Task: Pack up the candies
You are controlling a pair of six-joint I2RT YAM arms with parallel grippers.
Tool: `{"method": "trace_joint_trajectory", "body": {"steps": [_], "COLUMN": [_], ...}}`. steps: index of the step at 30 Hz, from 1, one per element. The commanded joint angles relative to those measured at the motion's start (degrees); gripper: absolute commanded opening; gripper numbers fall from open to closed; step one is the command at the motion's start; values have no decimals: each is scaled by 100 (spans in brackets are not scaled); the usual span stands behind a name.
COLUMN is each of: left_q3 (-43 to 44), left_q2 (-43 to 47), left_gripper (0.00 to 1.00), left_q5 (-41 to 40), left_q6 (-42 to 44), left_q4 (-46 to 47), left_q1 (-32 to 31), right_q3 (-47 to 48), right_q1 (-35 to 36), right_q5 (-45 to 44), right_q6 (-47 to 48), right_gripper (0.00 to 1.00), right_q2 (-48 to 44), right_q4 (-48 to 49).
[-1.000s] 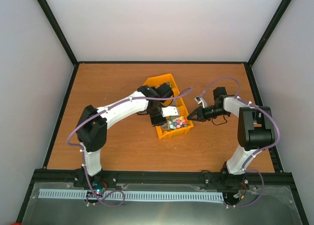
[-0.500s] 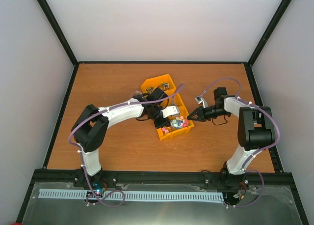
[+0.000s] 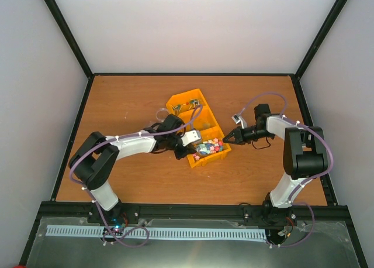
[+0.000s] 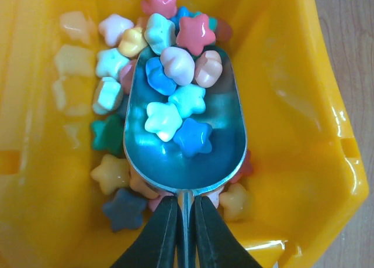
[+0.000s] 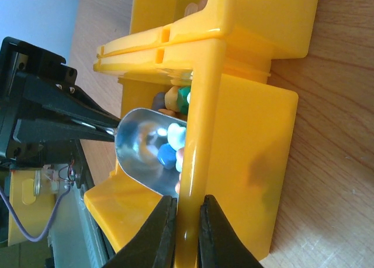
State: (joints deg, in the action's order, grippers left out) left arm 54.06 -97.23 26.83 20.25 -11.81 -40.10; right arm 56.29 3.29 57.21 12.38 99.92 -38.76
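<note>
Star-shaped pastel candies (image 3: 213, 145) fill the near compartment of a yellow bin (image 3: 220, 156). My left gripper (image 4: 186, 205) is shut on the thin handle of a metal scoop (image 4: 175, 160). The scoop lies low in that compartment with several candies (image 4: 175, 98) in its bowl and more candies around and under it. My right gripper (image 5: 187, 208) is shut on the bin's right rim (image 5: 201, 104), one finger inside and one outside. The right wrist view shows the scoop (image 5: 140, 142) just behind that rim, with the left gripper's fingers (image 5: 64, 117) on its handle.
The bin's far compartments (image 3: 186, 102) hold a few darker small items. The bin lies at a slant mid-table on the wooden top (image 3: 128, 98). My left arm (image 3: 131, 144) reaches in from the left of it. Black frame rails (image 3: 87, 104) border the table.
My left gripper has turned and come down, with the scoop still in the candy compartment. The right gripper has kept its grip on the rim.
</note>
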Motion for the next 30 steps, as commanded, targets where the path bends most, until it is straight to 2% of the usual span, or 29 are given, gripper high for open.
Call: {"method": "trace_joint_trajectory", "body": {"steps": [1,12,25,30], "left_q3": [-194,-476,-914,-796], "left_q2": [270,554,1058,1249], "left_gripper": [1,1,1,1], "left_q5": [264,989,1294,1502], "left_q6": [-305,-463,216,510], "left_q4": [924,1192,946,596], "left_q1": [208,651,696,696], "right_q3": [-88,-92,-83,-42], "right_q1": [84,84,84,89], "right_q5": [-176,-226,-125,-21], "right_q6": [315,385,513,583], "right_gripper": [3,3,3,3], "right_q2": [119,166,208,265], "right_q4": [80,51,-16,-77]}}
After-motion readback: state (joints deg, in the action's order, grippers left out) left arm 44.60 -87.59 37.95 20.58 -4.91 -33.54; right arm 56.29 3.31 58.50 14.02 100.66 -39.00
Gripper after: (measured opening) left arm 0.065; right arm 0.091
